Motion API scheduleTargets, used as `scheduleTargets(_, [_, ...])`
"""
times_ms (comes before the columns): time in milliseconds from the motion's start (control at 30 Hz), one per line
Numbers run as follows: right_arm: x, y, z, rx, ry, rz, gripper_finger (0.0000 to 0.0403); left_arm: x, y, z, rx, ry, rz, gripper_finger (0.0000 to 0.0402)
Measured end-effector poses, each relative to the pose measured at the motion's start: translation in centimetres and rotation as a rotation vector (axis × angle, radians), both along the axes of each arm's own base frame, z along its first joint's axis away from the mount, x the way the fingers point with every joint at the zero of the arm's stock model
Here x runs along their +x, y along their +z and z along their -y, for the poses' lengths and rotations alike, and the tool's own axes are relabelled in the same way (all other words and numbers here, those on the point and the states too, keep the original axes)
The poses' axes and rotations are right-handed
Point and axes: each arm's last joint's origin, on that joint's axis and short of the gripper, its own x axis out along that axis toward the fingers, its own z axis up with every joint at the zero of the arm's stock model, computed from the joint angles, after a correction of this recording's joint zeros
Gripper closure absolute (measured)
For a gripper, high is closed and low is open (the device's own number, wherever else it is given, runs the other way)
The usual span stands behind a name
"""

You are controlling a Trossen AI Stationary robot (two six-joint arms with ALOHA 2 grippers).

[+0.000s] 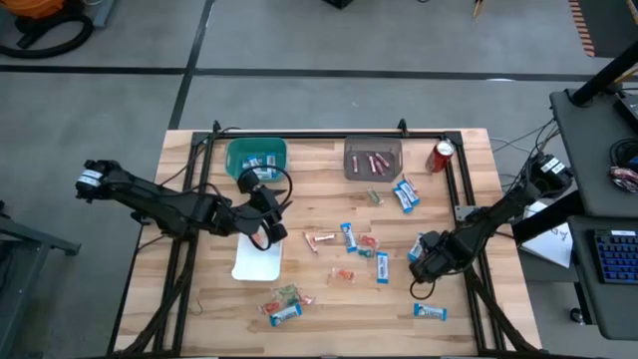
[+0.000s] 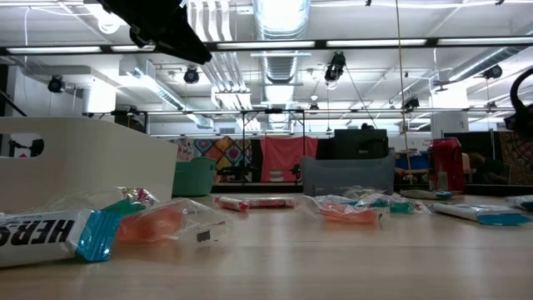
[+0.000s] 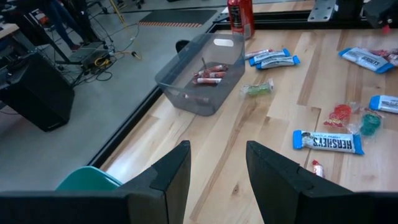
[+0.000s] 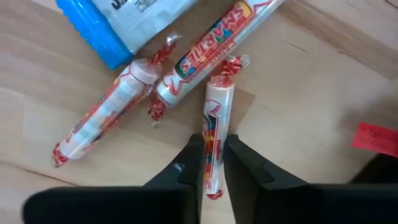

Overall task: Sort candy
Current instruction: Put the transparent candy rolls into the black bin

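Smarties roll (image 4: 213,140) sits clamped between the right end effector (image 4: 213,163) fingers, close over the tabletop (image 1: 329,299) near the right edge. Two more rolls (image 4: 155,93) lie just beside it, one touching a blue-and-white bar (image 4: 118,18). The held roll is not lifted clear yet.

Rest of the candy (image 1: 359,244) is scattered mid-tabletop toward the right: bars, small red, orange and green pieces, another clump (image 1: 284,302) near the front edge. Grey bin (image 1: 373,160) at the back edge holds pink sticks (image 3: 208,73); teal bin (image 1: 257,157) at the back, left of it, holds blue-wrapped pieces. White tray (image 1: 258,257) sits left of centre. Red can (image 1: 442,155) is at the back right.

Left end effector (image 1: 269,221) hangs over the tray's back end, fingers apart, empty.

Step in hand, judged: carrying this roll to its bin. Grip is low on the roll, near one twisted end, so lift straight up slowly, don't drag the neighbours, and keep the roll from pivoting. Release low inside the bin, not above the rim.
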Motion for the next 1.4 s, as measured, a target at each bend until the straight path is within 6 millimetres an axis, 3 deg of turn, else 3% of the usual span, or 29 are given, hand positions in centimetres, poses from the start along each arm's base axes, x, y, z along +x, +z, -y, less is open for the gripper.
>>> scheduleTargets(267, [0.4, 1.8, -0.3, 0.007, 0.069, -0.006, 0.0394, 0.9, -1.0, 0.2, 0.008, 0.000, -0.031, 0.0263])
scheduleTargets(467, [0.9, 5.1, -0.7, 0.005, 0.126, 0.003, 0.0394, 1.3, -1.1, 0.3, 0.008, -0.001, -0.032, 0.0263])
scheduleTargets(600, [2.2, 7.6, -0.9, -0.068, 0.184, 0.187, 0.0394, 1.3, -1.1, 0.4, 0.005, -0.001, -0.020, 0.0263])
scheduleTargets(767, [4.9, 10.7, 0.6, -0.287, 0.262, 0.404, 0.0394, 1.5, -0.7, 0.4, 0.007, -0.008, 0.012, 0.0263])
scheduleTargets(900, [7.0, 12.8, 2.9, -0.435, 0.344, 0.491, 0.0394, 1.7, -0.5, 0.5, 0.010, -0.014, 0.036, 0.0263])
scheduleTargets(1100, [10.2, 15.6, 8.1, -0.569, 0.419, 0.595, 0.0394, 1.7, -0.5, 0.5, -0.010, -0.005, 0.056, 0.0263])
scheduleTargets(1267, [11.4, 17.2, 13.3, -0.670, 0.323, 0.641, 0.0394, 1.7, -0.5, 0.6, -0.037, 0.005, 0.076, 0.0263])
scheduleTargets(1400, [11.5, 17.2, 17.3, -0.695, 0.230, 0.621, 0.0394, 1.7, -0.4, 0.7, -0.041, 0.004, 0.080, 0.0263])
